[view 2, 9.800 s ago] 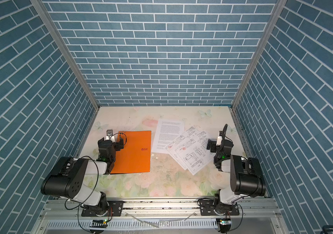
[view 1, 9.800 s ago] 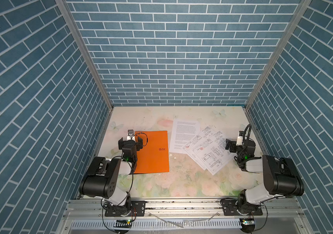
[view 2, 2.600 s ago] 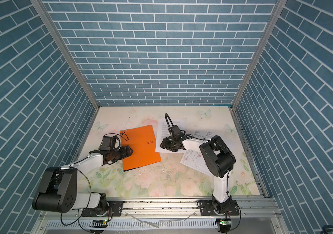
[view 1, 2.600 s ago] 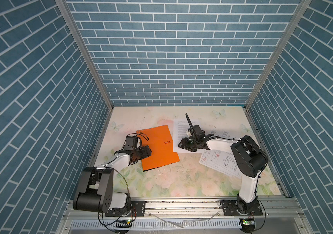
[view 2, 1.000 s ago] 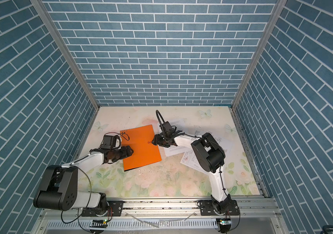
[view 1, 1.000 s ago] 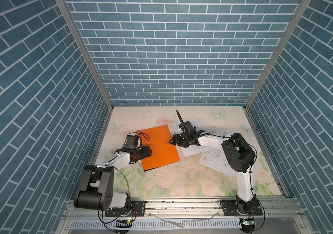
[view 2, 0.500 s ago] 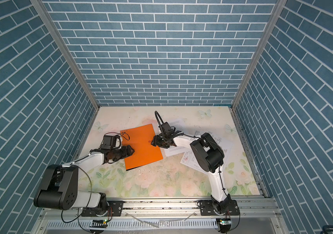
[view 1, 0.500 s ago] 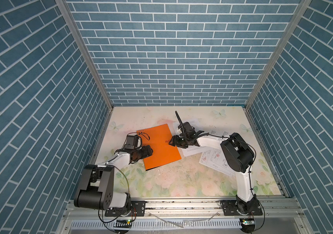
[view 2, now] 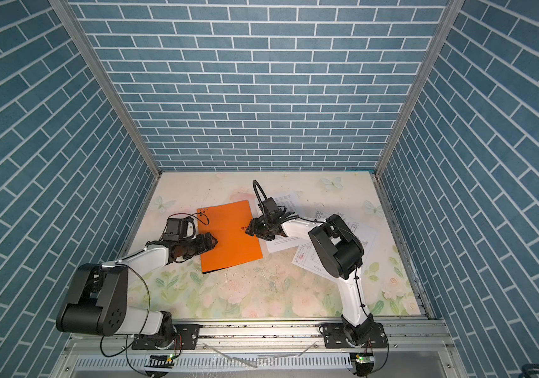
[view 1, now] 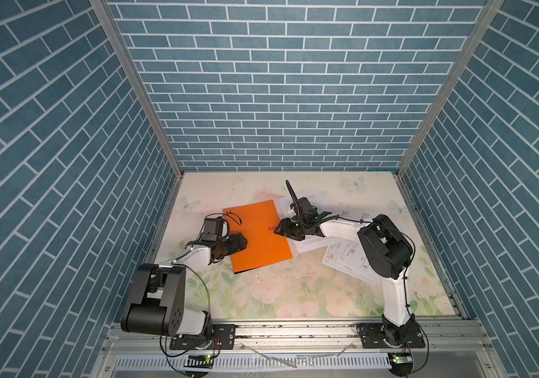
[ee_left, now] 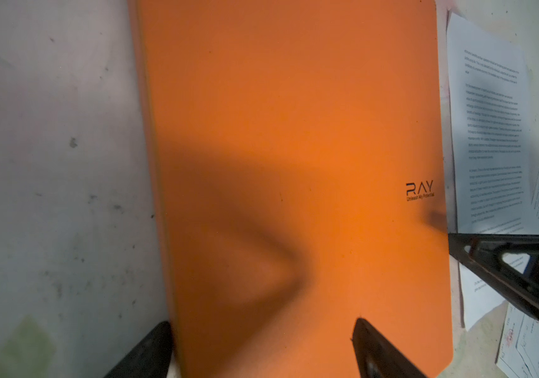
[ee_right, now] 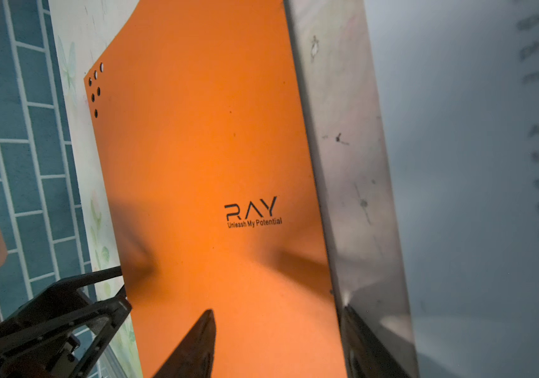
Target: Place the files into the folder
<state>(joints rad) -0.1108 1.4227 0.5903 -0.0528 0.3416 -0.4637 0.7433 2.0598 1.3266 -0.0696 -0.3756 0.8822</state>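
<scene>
Folder lies closed and flat: right gripper, spread, straddles its free long edge; left gripper, spread, straddles its spine edge.

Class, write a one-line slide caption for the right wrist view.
Right gripper open astride the edge of the closed orange folder, a printed sheet blurred beside it.

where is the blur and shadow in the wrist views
Left wrist view: a broad dark shadow crosses the orange folder, its logo sharp. Right wrist view: the printed sheet is badly out of focus, the logo crisp, soft shadows near it.
</scene>
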